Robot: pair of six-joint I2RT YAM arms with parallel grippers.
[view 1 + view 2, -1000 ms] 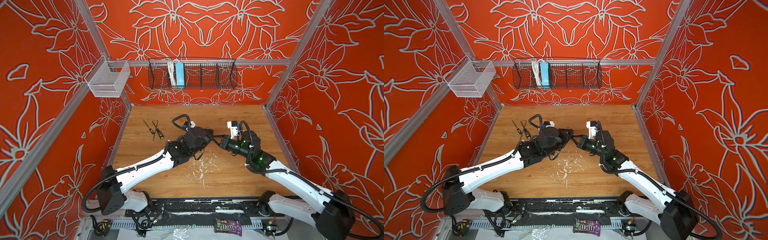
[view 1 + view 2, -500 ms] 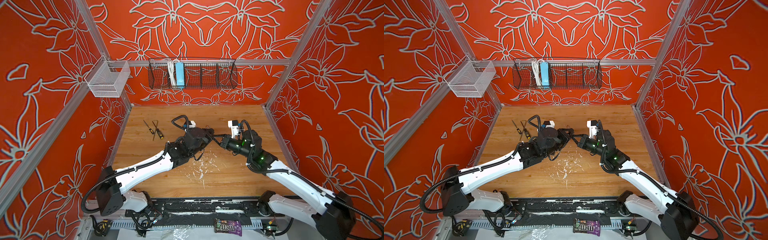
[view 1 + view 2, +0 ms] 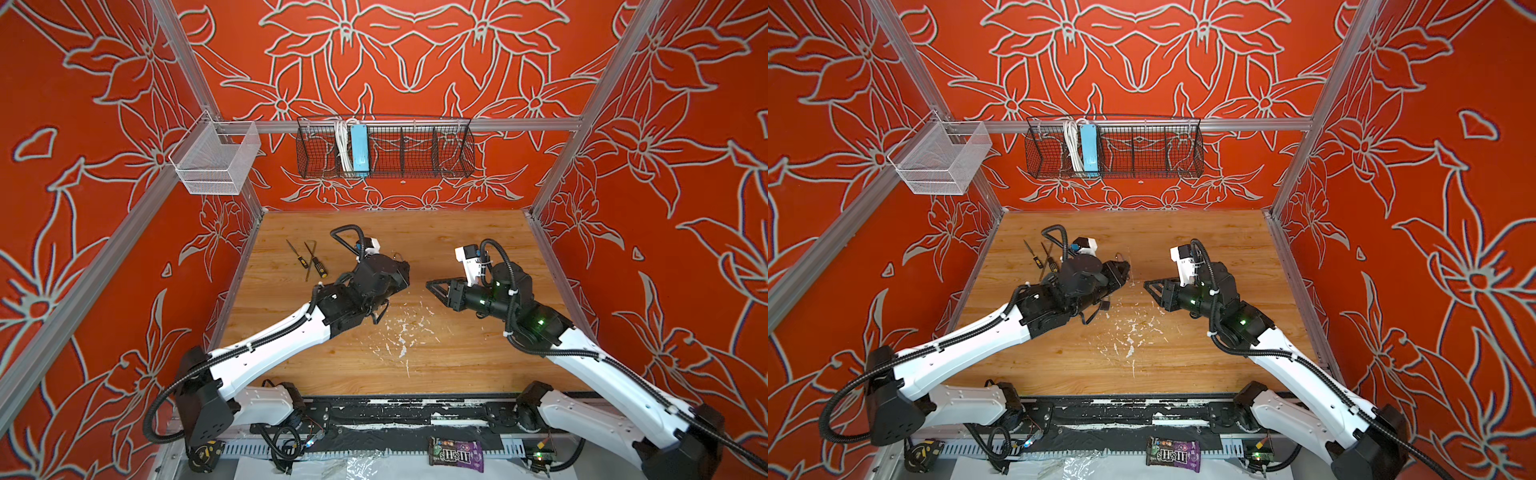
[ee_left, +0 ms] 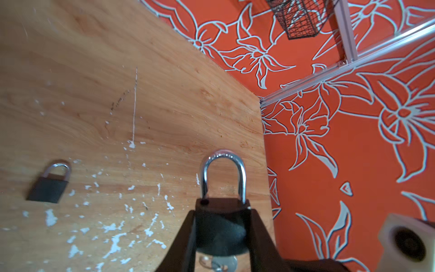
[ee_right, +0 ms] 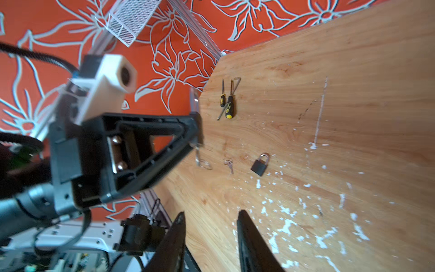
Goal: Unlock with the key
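My left gripper (image 4: 222,210) is shut on a black padlock (image 4: 221,226) with a silver shackle, held above the wooden table (image 3: 457,357). A silver key (image 4: 220,263) on a ring shows at the lock's underside. In both top views the left gripper (image 3: 400,276) points right. My right gripper (image 3: 432,286) faces it a short gap away. The right gripper (image 5: 211,213) stands open with nothing between its fingers. From the right wrist view, a wire ring (image 5: 203,163) dangles under the left gripper's tip.
A second black padlock (image 5: 260,164) lies flat on the table with a loose key (image 5: 229,165) beside it. Two screwdrivers (image 3: 316,266) lie at the back left. White paint flecks (image 3: 399,336) mark the middle. A wire basket (image 3: 384,151) hangs on the back wall.
The right gripper has opened and drawn back to the right, away from the left gripper's tip that it touched before. The left arm still holds the padlock but has moved to the left and turned.
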